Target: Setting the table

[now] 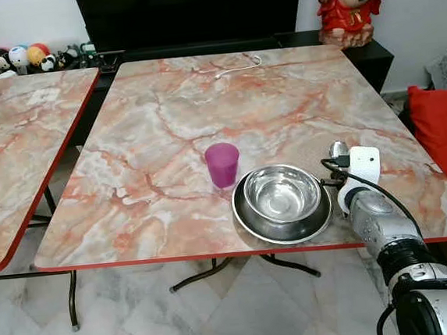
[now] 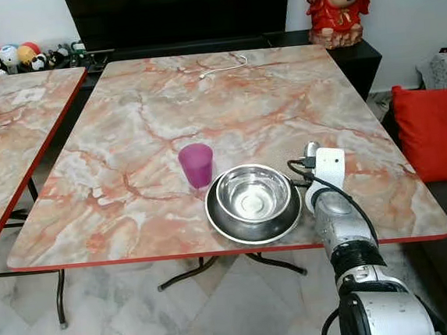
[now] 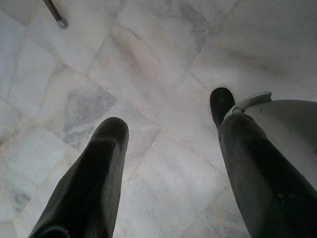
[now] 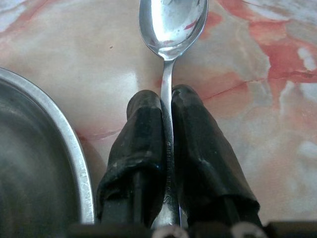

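Spoon [image 4: 171, 29] is pinched by its handle between the closed fingers of the right gripper [image 4: 167, 106], low over the marble table [image 1: 172, 117], just right of the steel bowl [image 1: 282, 192] sitting in its plate [image 1: 247, 219]. Purple cup [image 1: 222, 164] stands just left of them. Left gripper [image 3: 168, 124] hangs open over the floor [image 3: 148, 54].

Pink-veined marble table [image 1: 164, 110]; purple cup [image 1: 222, 164]; silver bowl [image 1: 282, 193]; red cushion [image 1: 443, 129].
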Motion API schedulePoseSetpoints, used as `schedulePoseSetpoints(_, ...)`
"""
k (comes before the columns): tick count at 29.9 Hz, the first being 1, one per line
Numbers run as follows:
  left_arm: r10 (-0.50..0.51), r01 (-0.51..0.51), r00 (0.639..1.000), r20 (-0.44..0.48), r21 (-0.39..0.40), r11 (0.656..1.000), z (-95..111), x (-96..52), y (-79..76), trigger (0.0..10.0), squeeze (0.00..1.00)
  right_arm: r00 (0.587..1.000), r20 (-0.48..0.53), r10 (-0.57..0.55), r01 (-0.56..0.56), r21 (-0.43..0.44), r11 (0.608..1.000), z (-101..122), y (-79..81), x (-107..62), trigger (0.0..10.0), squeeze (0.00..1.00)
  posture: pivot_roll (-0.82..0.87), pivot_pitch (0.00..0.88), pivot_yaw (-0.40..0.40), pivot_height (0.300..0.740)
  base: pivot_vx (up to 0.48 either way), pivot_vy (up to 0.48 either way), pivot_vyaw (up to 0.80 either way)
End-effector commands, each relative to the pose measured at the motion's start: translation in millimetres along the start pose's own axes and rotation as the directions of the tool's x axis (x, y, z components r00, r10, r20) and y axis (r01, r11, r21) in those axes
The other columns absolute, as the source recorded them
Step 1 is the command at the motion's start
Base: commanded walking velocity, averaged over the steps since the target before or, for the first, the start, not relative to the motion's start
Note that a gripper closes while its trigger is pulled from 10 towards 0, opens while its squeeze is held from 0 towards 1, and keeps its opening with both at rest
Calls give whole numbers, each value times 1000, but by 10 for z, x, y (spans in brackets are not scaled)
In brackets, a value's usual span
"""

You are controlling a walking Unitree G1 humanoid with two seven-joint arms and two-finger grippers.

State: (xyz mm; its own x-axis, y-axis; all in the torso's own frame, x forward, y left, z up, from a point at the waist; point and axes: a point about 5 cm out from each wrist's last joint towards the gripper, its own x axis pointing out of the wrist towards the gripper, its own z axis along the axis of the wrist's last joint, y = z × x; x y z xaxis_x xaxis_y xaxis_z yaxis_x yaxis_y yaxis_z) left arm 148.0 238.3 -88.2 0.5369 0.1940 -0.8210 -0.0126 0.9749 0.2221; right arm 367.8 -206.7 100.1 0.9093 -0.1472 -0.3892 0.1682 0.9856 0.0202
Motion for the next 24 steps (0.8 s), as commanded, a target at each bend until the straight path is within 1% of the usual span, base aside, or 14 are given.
schedulePoseSetpoints(1,5,-5,1000,-18,-13,1000,-46,-9,24,10000,0,1000,9,-15,15,-13,1000,-10,-35,-8,10000,0,-72,45,15,740,0,0,0)
schedulePoseSetpoints(7,1,-1,1000,-13,-6,1000,-27,-5,30,10000,0,1000,0,-12,12,7,1000,-107,8,-44,10000,0,-74,49,18,740,0,0,0)
schedulePoseSetpoints(13,4,-4,1000,-14,-2,1000,-45,-11,68,10000,0,1000,4,-25,24,27,999,-120,-1,-62,10000,0,-78,47,21,740,0,0,0)
schedulePoseSetpoints(24,2,-2,1000,-15,0,1000,-59,-15,72,10000,0,1000,-9,-23,23,40,999,-159,-5,-77,10000,0,-74,45,21,740,0,0,0)
